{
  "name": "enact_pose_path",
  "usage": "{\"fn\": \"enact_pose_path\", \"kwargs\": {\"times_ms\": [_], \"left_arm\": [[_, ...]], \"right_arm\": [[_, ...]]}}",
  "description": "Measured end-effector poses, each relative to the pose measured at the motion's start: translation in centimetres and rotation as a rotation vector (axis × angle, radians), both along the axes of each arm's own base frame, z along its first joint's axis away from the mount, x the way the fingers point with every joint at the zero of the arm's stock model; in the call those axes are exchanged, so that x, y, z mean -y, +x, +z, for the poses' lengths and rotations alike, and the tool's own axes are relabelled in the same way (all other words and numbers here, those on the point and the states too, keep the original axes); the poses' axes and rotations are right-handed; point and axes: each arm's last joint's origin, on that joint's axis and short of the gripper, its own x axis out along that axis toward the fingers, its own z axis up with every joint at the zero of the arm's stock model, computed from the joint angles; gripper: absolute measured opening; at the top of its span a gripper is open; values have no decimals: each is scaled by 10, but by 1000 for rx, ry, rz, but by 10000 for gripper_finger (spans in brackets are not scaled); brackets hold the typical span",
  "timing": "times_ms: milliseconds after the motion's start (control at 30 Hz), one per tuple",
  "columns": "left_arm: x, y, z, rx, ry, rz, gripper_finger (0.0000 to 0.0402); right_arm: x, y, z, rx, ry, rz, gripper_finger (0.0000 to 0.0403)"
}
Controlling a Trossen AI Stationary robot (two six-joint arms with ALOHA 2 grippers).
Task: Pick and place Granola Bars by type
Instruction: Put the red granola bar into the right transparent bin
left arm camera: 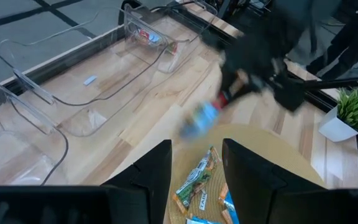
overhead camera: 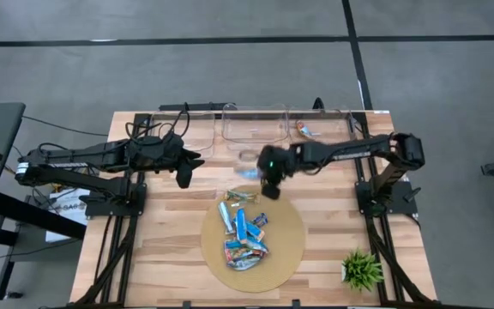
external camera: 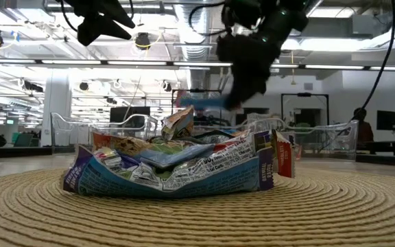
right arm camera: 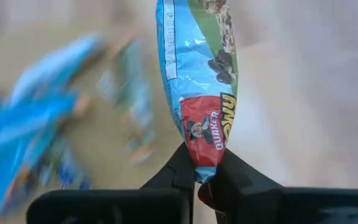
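Several granola bars [overhead camera: 245,233] lie heaped on a round tan disc [overhead camera: 290,245]; most are blue-and-white, and one tan-green bar [overhead camera: 240,196] lies at the heap's far side. My right gripper [overhead camera: 267,183] hovers over the disc's far edge, shut on a blue-and-white bar [right arm camera: 194,56]. That bar also shows in the left wrist view, blurred [left arm camera: 199,119]. An orange bar [overhead camera: 307,130] lies in the right-hand clear bin. My left gripper [left arm camera: 194,163] is open and raised above the table, left of the disc [overhead camera: 184,176]. My right gripper pinches the blue-and-white bar by its red-printed end [right arm camera: 207,143] between the two fingers. The bar runs on lengthwise beyond the fingertips. It is lifted clear of the heap and the table [external camera: 201,101], sticking out roughly level from the gripper.
Three clear plastic bins stand in a row along the table's far edge [overhead camera: 187,127] [overhead camera: 256,127] [overhead camera: 328,124]. A small potted plant [overhead camera: 363,270] stands at the near right corner. Bare wood lies between the disc and the bins.
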Motion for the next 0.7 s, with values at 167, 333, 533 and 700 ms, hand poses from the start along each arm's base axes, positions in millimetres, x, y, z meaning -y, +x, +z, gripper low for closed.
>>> {"fn": "enact_pose_path", "kwargs": {"times_ms": [167, 333, 533, 700], "left_arm": [[0, 1, 2, 7, 39, -28, 135], [-1, 3, 7, 43, 141, -27, 135], [-5, 5, 15, 86, 247, 35, 135], [-7, 5, 15, 76, 266, 18, 135]], "right_arm": [[38, -23, 31, 79, -20, -375, 29], [64, -59, 47, 22, -95, -656, 26], [81, -89, 49, -117, -105, -786, 16], [95, -97, 39, -206, -77, -884, 31]]}}
